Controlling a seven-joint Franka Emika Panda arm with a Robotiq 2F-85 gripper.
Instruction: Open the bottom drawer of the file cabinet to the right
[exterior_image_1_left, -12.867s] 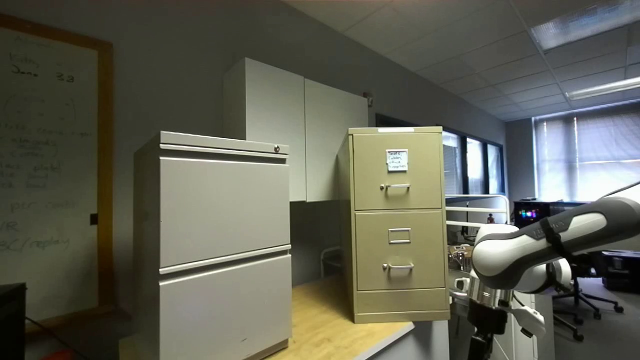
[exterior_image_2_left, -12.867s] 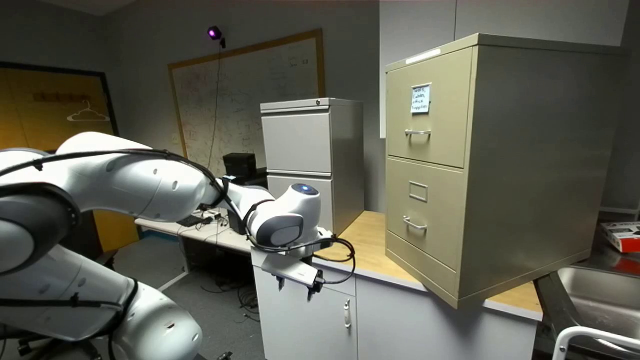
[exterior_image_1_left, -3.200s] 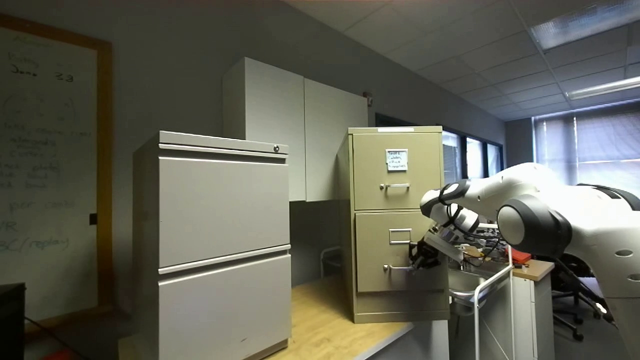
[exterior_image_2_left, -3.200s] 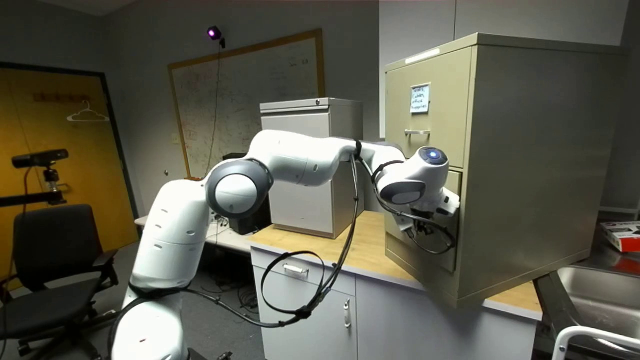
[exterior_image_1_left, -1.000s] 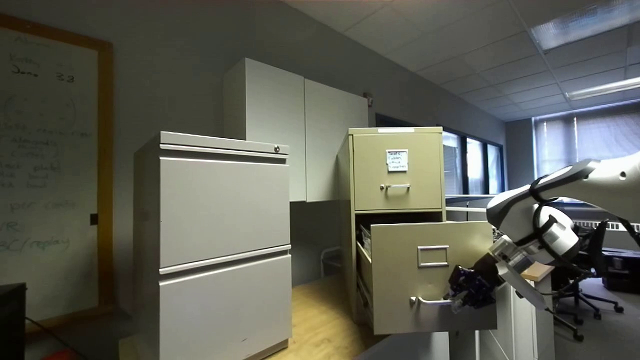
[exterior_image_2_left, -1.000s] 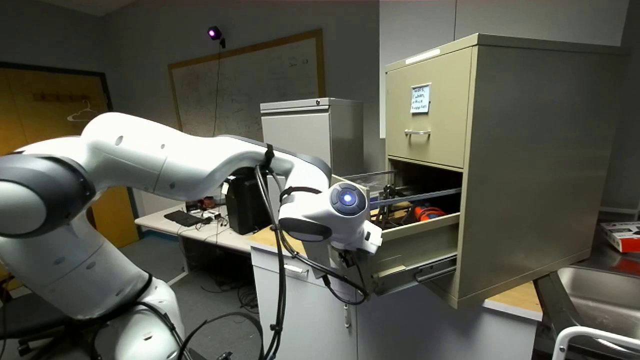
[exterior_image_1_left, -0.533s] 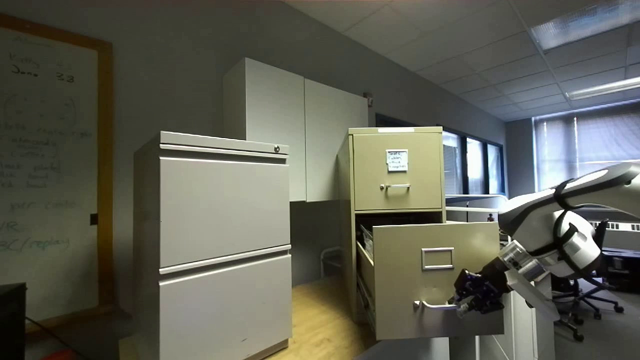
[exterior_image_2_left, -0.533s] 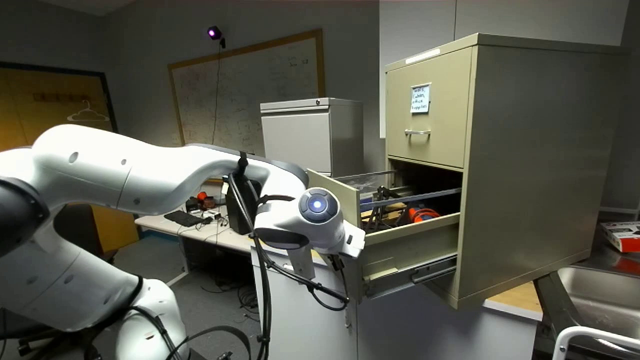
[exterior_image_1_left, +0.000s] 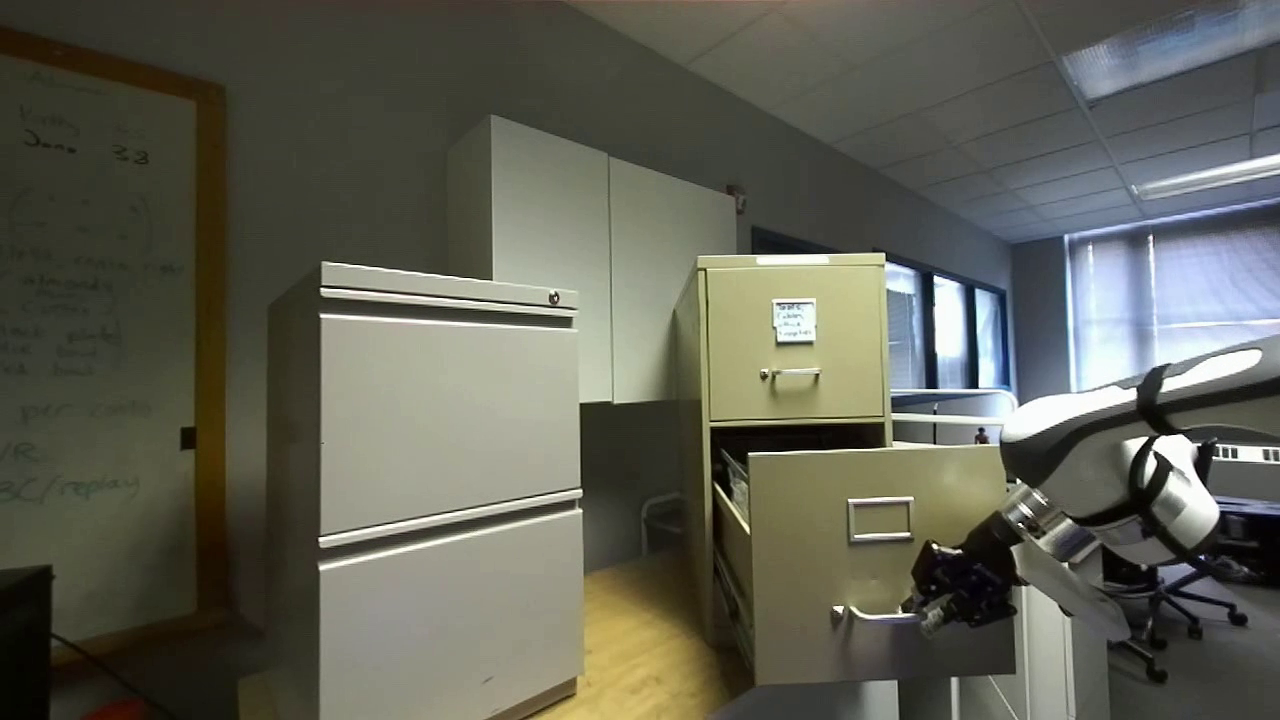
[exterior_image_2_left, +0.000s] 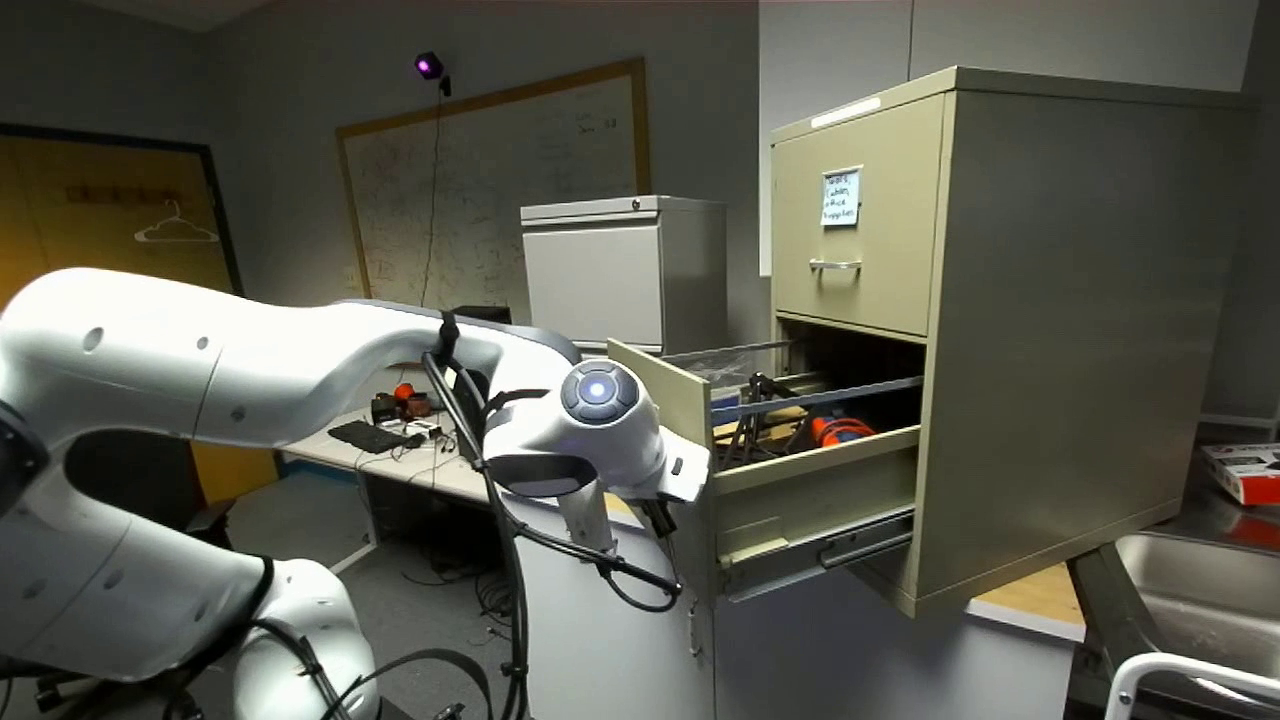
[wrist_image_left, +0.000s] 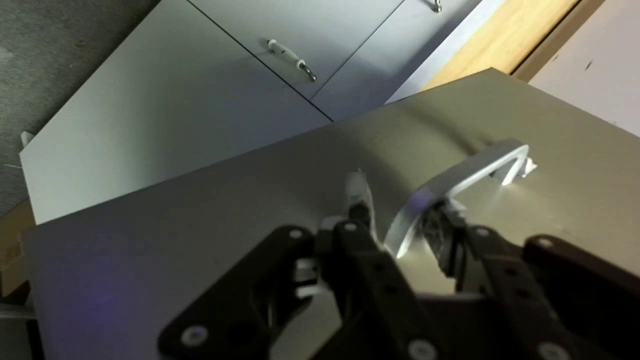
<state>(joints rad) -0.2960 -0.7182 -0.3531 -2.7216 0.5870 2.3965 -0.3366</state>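
The file cabinet (exterior_image_1_left: 798, 335) is tan, with a labelled top drawer that is closed. Its bottom drawer (exterior_image_1_left: 815, 560) stands well out from the body, and its contents show in an exterior view, among them a red-orange item (exterior_image_2_left: 840, 431). My gripper (exterior_image_1_left: 922, 615) is at the right end of the drawer's silver handle (exterior_image_1_left: 868, 616). In the wrist view, the gripper (wrist_image_left: 405, 196) has parted jaws straddling the handle (wrist_image_left: 482, 161): one finger reaches behind the bar, and a gap shows between the bar and the other finger. Whether that rear finger touches the bar, I cannot tell.
A wider light-grey cabinet (exterior_image_1_left: 450, 430) stands beside the file cabinet on a wooden counter (exterior_image_1_left: 640, 615). White cupboard doors (exterior_image_2_left: 590, 620) lie below the extended drawer. A sink (exterior_image_2_left: 1200, 590) and a white rail (exterior_image_2_left: 1180, 663) are on the file cabinet's far side.
The bottom drawer was closed several seconds ago and has slid out. Over the last second it has come a little further, the gripper moving outward with it at the handle.
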